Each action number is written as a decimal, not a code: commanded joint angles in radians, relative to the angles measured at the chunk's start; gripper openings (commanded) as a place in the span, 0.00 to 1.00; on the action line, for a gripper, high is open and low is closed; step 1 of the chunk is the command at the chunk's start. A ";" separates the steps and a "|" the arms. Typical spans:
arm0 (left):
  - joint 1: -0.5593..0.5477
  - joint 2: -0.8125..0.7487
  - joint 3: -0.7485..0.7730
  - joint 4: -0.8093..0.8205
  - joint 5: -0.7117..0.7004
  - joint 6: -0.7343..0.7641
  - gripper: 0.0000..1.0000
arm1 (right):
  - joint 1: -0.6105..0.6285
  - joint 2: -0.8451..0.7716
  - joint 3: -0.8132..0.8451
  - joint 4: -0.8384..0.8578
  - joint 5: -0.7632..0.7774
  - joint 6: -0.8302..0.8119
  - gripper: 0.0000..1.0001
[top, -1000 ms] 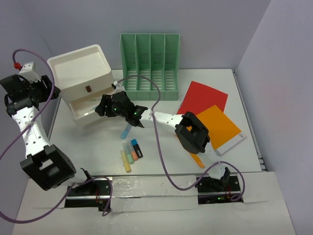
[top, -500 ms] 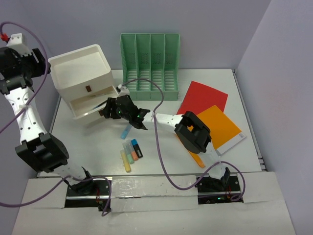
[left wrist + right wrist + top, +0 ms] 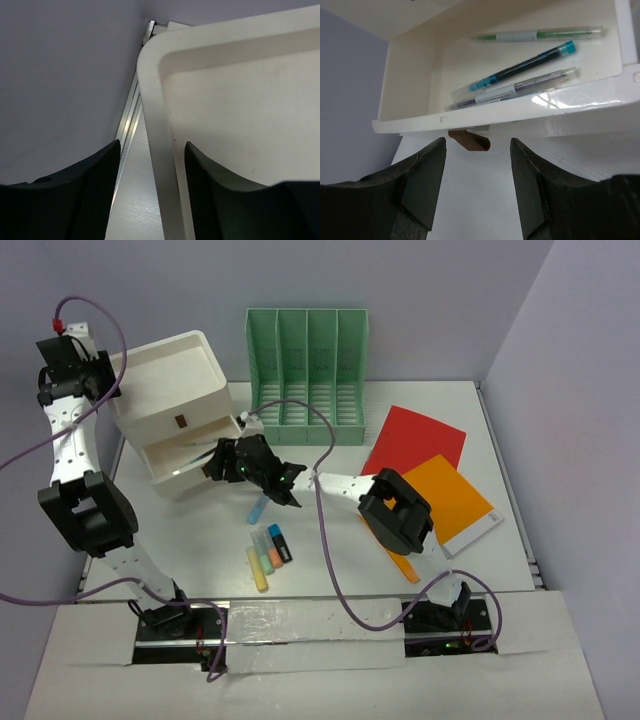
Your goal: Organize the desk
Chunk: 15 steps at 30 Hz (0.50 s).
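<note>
Two claws, one counter, three views.

Top view: the white counter [image 3: 180, 540] carried everything. The drawer box [image 3: 165, 390] stood at its ten o'clock, the green file holder [image 3: 307, 370] at twelve, the red sheet [image 3: 415, 440] and orange sheet [image 3: 452, 495] at three, and the highlighters [image 3: 268, 550] near centre toward six. The left claw [image 3: 100, 380] hung at the box's upper outer corner. The right claw [image 3: 212, 468] reached across to the open drawer [image 3: 185, 472] and was the nearer to it.

Left wrist view: the left claw [image 3: 150, 200] was spread and empty. The box's top rim [image 3: 155, 150] ran between its fingers, with a gap showing on the outer side.

Right wrist view: the right claw [image 3: 477, 185] was spread, pinching nothing. The brown pull tab [image 3: 469, 140] sat just ahead at twelve o'clock. The drawer front ran roughly nine to three, three pens [image 3: 520, 70] lay inside, and the counter lay below. Judged: a straight push toward twelve would shut the drawer.
</note>
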 commanded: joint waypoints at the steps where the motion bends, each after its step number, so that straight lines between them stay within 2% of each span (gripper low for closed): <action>1: -0.014 -0.004 -0.019 0.006 -0.030 -0.011 0.53 | 0.022 -0.059 -0.011 0.078 0.047 -0.060 0.61; 4: -0.014 0.007 -0.038 -0.020 0.048 -0.043 0.43 | 0.033 -0.056 -0.004 0.074 0.093 -0.123 0.61; 8: -0.015 0.025 -0.050 -0.057 0.107 -0.056 0.20 | 0.047 -0.026 0.029 0.020 0.160 -0.214 0.61; 15: -0.014 -0.013 -0.130 -0.063 0.227 -0.140 0.06 | 0.052 0.053 0.142 -0.093 0.246 -0.238 0.61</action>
